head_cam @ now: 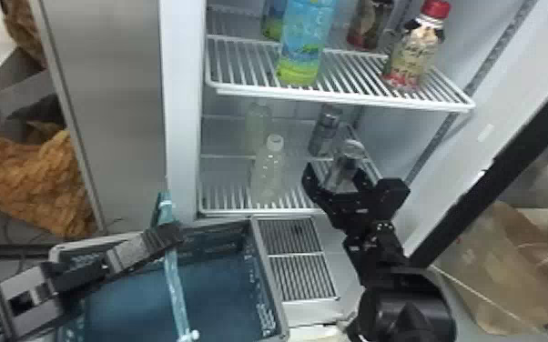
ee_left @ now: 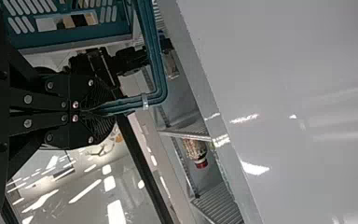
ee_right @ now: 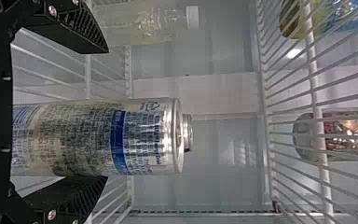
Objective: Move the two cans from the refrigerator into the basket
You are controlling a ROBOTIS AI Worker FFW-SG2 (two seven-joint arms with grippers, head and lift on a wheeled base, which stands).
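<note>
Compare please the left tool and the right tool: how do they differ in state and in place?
The left tool is shut on the teal handle, while the right tool is open, with the front can between its fingers. The left tool is outside the refrigerator, over the basket; the right tool is inside, at the lower shelf. Both have two black fingers.
</note>
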